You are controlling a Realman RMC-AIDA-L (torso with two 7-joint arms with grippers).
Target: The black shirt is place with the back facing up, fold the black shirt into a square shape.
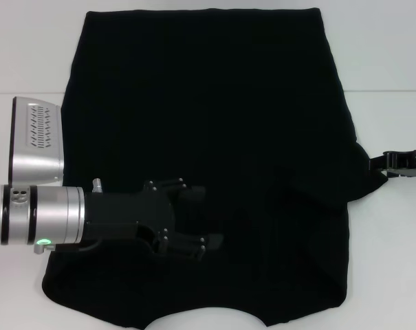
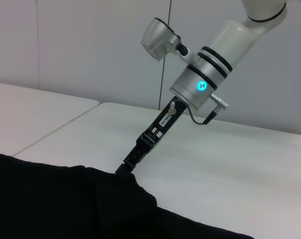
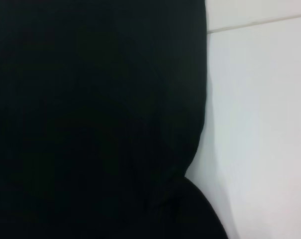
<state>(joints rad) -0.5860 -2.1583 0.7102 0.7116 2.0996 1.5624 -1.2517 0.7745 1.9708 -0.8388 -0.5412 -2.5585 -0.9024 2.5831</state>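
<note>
The shirt (image 1: 214, 137) lay spread on the table (image 1: 393, 261), the left hand (image 1: 211, 216) hovering released over its near half, the right hand (image 2: 128, 167) still part open at its side edge, mid side-fold; next, carrying that edge across.

bright, even overhead light | soft faint shadows | black shirt (image 1: 208, 137) swallows detail | no glare
</note>
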